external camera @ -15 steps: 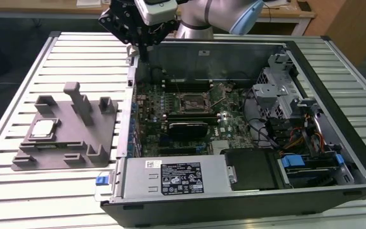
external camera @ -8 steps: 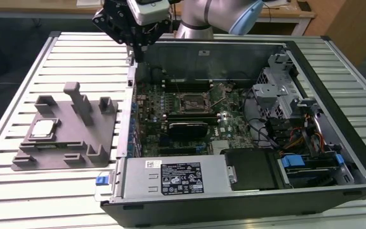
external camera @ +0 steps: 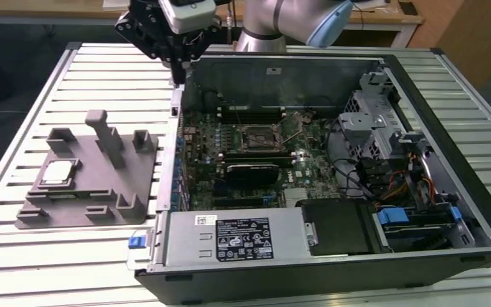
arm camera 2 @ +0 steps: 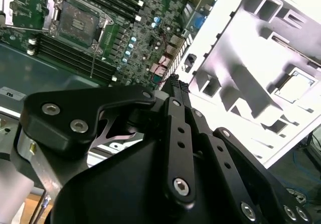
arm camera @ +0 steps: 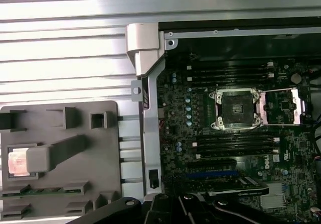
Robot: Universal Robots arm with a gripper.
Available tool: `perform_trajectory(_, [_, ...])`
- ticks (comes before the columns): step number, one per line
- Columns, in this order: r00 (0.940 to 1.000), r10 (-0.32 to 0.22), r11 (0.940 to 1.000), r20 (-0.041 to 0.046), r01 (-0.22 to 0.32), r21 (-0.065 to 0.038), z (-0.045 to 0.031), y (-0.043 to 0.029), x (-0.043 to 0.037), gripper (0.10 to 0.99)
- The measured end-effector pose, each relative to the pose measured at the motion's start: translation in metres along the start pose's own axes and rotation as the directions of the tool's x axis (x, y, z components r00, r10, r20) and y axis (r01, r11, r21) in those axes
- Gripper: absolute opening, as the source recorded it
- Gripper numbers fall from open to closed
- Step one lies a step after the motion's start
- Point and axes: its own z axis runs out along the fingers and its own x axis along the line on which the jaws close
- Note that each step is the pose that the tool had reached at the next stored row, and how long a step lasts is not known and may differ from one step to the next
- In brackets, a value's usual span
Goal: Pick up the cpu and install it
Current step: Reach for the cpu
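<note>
The cpu (external camera: 59, 173) is a small silver square lying flat in a pocket of the grey fixture block (external camera: 100, 192), at the exterior view's left. It also appears as the cpu (arm camera 2: 296, 86) in the second wrist view and, partly behind a fixture post, the cpu (arm camera: 17, 161) in the first wrist view. The motherboard socket (external camera: 263, 135) sits inside the open computer case; the socket (arm camera: 234, 108) has its load plate swung aside. My gripper (external camera: 178, 78) hangs high over the case's far left wall, away from both. The gripper (arm camera 2: 175, 82) is shut and holds nothing.
The open black case (external camera: 450, 211) holds memory slots (arm camera: 235, 73), a drive cage (external camera: 373, 121), cables and a power supply (external camera: 237, 240). All of it rests on a slatted metal table (external camera: 100, 83). The case's upright wall (arm camera: 148, 83) stands between fixture and motherboard.
</note>
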Motion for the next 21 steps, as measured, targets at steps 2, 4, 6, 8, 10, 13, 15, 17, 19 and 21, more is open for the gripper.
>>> perform_trajectory(2, [1.0, 0.0, 1.0, 0.0, 0.0, 0.0, -0.0001, -0.0002, 0.0027, 0.106])
perform_trajectory(4, [1.0, 0.0, 1.0, 0.0001, 0.0, 0.0, -0.0001, -0.0004, 0.0053, 0.106])
perform_trajectory(6, [1.0, 0.0, 1.0, 0.0, 0.0, 0.0, -0.0002, -0.0006, 0.0079, 0.106])
perform_trajectory(8, [1.0, 0.0, 1.0, 0.0, 0.0, 0.0, -0.0003, -0.0008, 0.0105, 0.106])
perform_trajectory(10, [1.0, 0.0, 1.0, 0.0, 0.0, 0.0, -0.0004, -0.001, 0.0132, 0.106])
perform_trajectory(13, [1.0, 0.0, 1.0, 0.0, 0.0, 0.0, -0.0005, -0.0013, 0.0175, 0.106])
perform_trajectory(15, [1.0, 0.0, 1.0, 0.0, 0.0, 0.0, -0.0006, -0.0015, 0.0205, 0.106])
perform_trajectory(17, [1.0, 0.0, 1.0, 0.0001, 0.0, 0.0, -0.0007, -0.0018, 0.0234, 0.106])
perform_trajectory(19, [1.0, 0.0, 1.0, 0.0001, 0.0, 0.0, -0.0008, -0.002, 0.0261, 0.106])
perform_trajectory(21, [1.0, 0.0, 1.0, 0.0001, 0.0, 0.0, -0.0008, -0.0022, 0.0285, 0.106])
